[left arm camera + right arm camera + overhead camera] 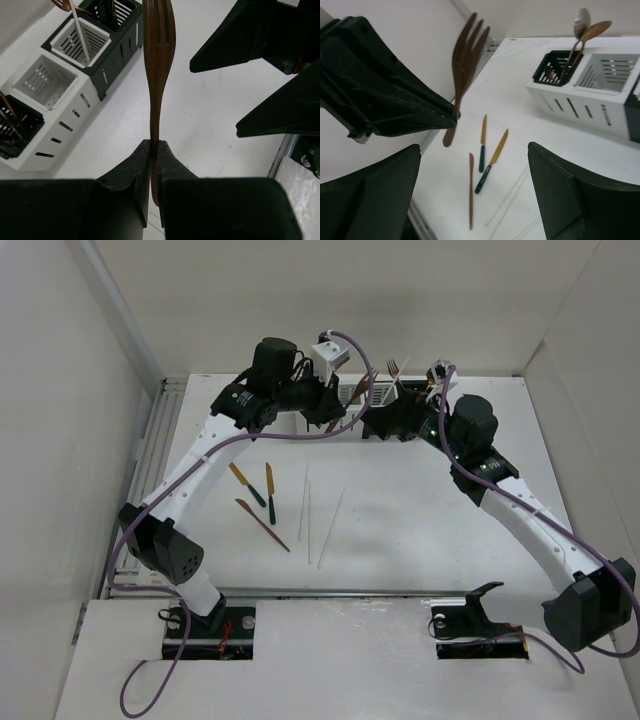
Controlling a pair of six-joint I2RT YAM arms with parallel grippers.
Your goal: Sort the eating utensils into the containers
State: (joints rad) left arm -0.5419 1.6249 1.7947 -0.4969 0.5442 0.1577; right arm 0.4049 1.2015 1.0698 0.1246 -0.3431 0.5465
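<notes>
My left gripper (154, 145) is shut on the handle of a copper fork (159, 75), which stands tines up in the air beside the containers (375, 395). The same fork (465, 55) shows in the right wrist view, held by the left fingers (420, 107). My right gripper (474, 147) is open and holds nothing, close to the right of the fork. On the table lie two gold knives with dark handles (247, 485) (270, 493), a copper knife (262, 525) and three white chopsticks (304, 502) (331, 527).
A white box (45, 100) and a black box (100, 40) stand in a row at the back. Spoons (582, 30) stand in one black compartment, a chopstick (80, 30) in another, and a copper fork (393, 368) farther right. White walls enclose the table.
</notes>
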